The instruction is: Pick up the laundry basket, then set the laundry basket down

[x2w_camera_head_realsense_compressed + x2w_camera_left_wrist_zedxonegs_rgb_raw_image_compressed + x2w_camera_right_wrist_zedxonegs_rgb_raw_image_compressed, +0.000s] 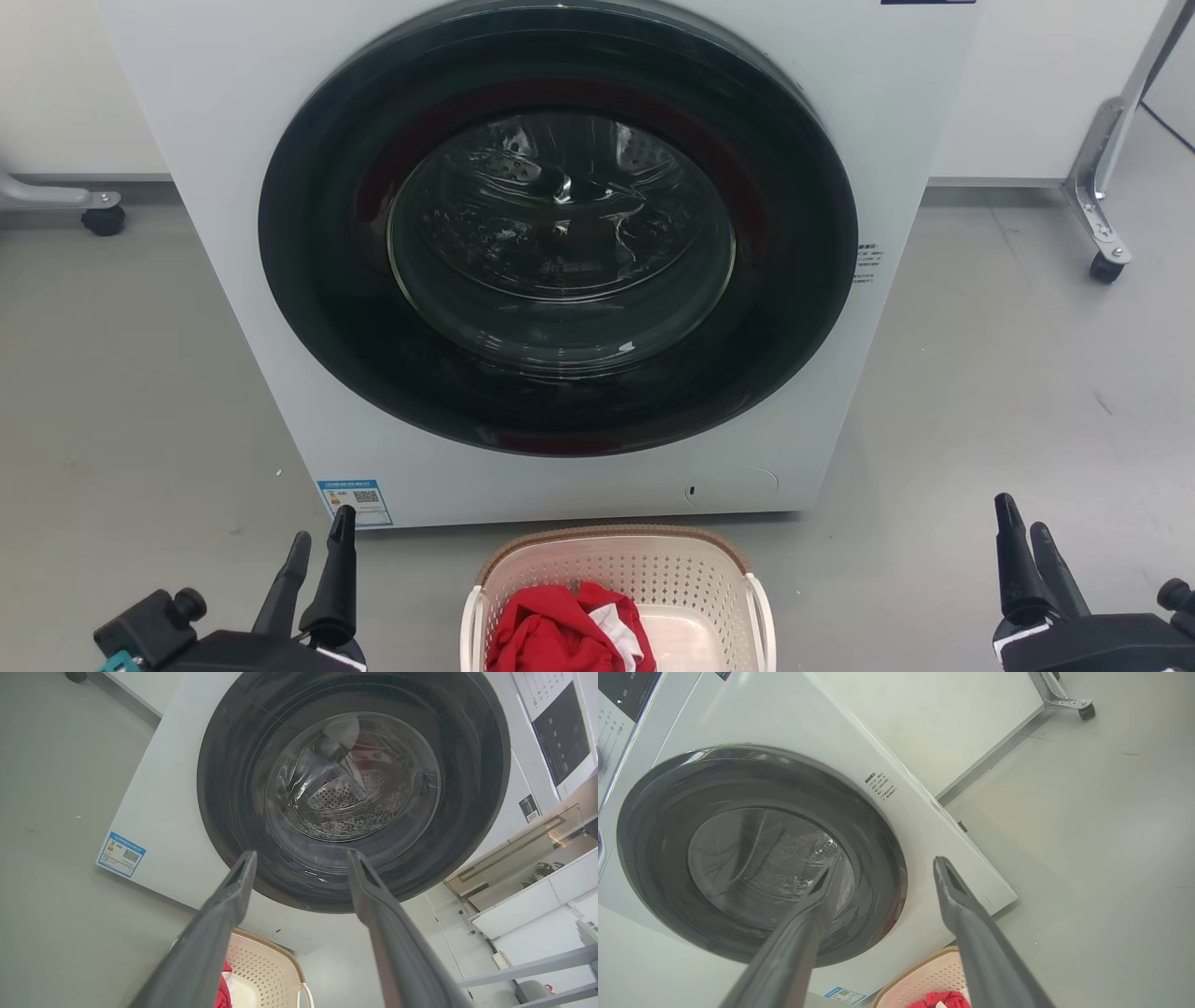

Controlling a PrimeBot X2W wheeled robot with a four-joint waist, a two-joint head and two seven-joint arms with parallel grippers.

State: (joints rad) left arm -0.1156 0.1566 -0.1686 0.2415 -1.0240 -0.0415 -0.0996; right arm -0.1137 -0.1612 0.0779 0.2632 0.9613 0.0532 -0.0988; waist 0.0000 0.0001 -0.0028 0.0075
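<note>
Left fingers (338,569), right fingers (1013,551), laundry basket (653,569) between, untouched

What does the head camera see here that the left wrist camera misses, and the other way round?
The head view adds the open right claw and both white side handles of the cream perforated plastic laundry basket. The left wrist view adds a dark control panel and a small green plant in the background. Both share the white front-loading washing machine, its blue sticker, the open left claw, and that basket holding red cloth.
</note>
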